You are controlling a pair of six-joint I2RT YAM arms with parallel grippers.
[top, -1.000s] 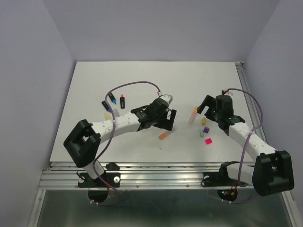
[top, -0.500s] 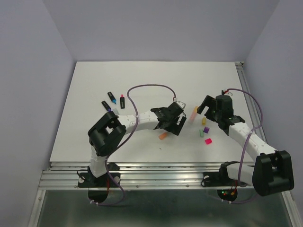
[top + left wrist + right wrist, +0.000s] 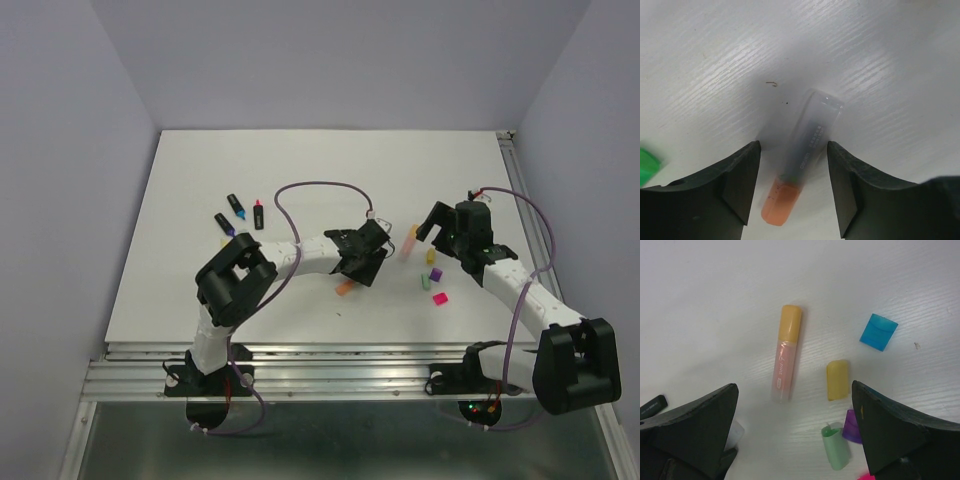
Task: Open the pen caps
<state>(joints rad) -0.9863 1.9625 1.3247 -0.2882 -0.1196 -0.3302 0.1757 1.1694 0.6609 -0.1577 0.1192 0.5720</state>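
A pen with a grey translucent body [image 3: 812, 127] and an orange cap [image 3: 780, 205] lies on the table between the jaws of my left gripper [image 3: 794, 185]. The jaws stand open, with a gap on either side of the pen. In the top view that gripper [image 3: 358, 270] hovers just above the orange-capped pen [image 3: 344, 288]. My right gripper [image 3: 794, 390] is open over a peach pen [image 3: 782, 367] with a yellow-orange cap [image 3: 790, 320]. Loose caps lie beside it: yellow [image 3: 837, 380], cyan [image 3: 878, 332], green [image 3: 836, 447], purple [image 3: 852, 427].
Three dark pens [image 3: 240, 213] with coloured tips lie at the table's left. A pink cap [image 3: 440, 298] sits near the right arm. A green piece [image 3: 647, 167] shows at the left wrist view's edge. A metal rail [image 3: 300, 352] runs along the near edge.
My left arm swung right and down over the orange-capped pen, and its jaws have narrowed around it. The right arm has not moved.
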